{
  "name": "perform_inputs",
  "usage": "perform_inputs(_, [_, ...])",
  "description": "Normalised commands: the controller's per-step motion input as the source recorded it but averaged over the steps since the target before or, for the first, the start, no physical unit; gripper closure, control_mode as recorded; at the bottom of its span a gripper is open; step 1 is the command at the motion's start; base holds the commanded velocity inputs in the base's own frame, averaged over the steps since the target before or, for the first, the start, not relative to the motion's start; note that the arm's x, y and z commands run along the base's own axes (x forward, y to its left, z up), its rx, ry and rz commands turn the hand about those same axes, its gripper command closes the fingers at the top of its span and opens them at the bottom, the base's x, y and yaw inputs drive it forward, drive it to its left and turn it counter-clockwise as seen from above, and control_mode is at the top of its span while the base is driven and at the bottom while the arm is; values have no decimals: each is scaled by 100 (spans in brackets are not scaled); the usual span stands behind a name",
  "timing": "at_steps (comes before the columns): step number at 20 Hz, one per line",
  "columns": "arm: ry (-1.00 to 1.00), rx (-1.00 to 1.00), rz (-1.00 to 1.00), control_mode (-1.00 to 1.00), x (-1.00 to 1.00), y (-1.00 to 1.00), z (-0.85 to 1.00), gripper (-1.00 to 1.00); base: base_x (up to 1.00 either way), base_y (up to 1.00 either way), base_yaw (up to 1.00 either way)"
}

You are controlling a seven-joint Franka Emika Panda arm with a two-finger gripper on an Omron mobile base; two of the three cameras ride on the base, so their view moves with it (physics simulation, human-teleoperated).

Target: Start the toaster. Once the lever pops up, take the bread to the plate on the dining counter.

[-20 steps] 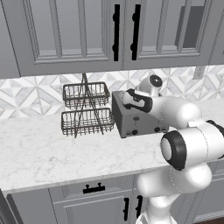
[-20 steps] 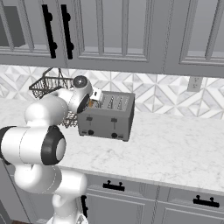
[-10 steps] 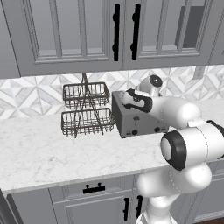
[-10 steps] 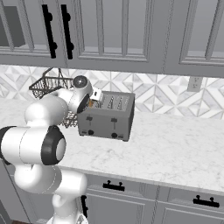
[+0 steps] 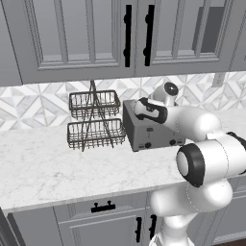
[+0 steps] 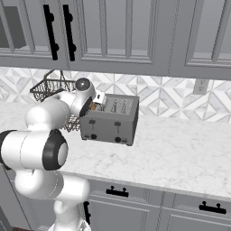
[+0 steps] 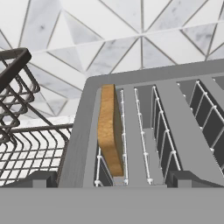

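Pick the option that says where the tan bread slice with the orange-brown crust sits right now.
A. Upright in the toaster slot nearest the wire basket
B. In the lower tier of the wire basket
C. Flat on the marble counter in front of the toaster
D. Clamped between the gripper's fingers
A: the tan bread slice with the orange-brown crust stands on edge in the boxy grey metal toaster, in the slot beside the dark wire basket.

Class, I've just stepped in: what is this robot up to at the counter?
The white arm reaches over the grey toaster on the marble counter, with its open gripper poised above the slots. A slice of bread stands in the slot nearest the wire basket. Nothing is gripped yet.
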Motion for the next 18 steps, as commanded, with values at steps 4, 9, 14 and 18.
perform_inputs(4, [0, 0, 0, -100, 0, 0, 0, -100, 0, 0, 0])
perform_inputs(9, [0, 0, 0, -100, 0, 0, 0, -100, 0, 0, 0])
perform_inputs(14, [0, 0, 0, -100, 0, 0, 0, -100, 0, 0, 0])
perform_inputs(18, [0, 0, 0, -100, 0, 0, 0, -100, 0, 0, 0])
